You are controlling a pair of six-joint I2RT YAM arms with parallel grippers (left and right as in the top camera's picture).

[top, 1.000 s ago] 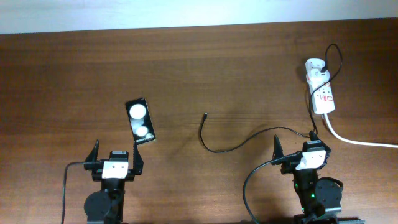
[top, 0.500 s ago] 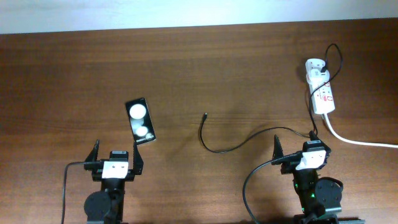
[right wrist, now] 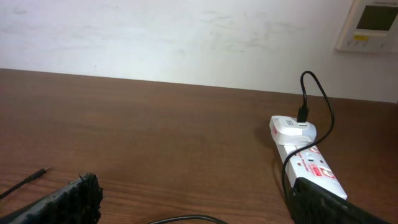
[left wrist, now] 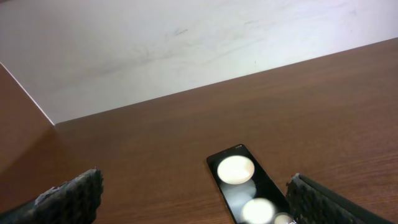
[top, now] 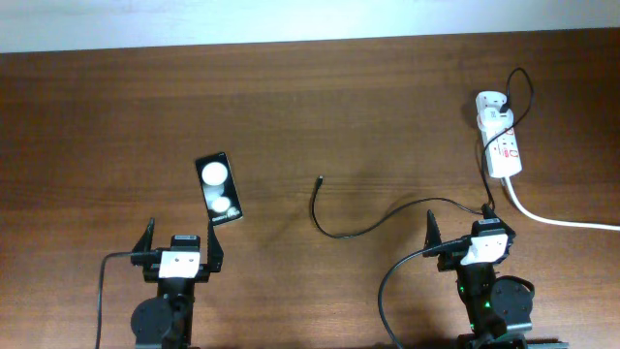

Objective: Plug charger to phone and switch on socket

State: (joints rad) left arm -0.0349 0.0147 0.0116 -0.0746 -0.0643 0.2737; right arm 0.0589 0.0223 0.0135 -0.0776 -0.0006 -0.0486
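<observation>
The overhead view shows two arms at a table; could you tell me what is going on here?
Nothing is being handled yet. The left gripper and right gripper hang open and empty at the near edge of the table. The phone lies flat ahead of the left arm. The plug tip of the charger lies loose to the phone's right, apart from it; its other end joins a white adapter on the socket, far right. Whether the socket is switched on cannot be told.

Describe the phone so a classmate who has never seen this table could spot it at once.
Start at the brown wooden table and go to its left half, just beyond the left hand. There lies the phone, a flat glossy black rectangle. Unlike the thin black charger cable to its right, it shows two bright round reflections.
</observation>
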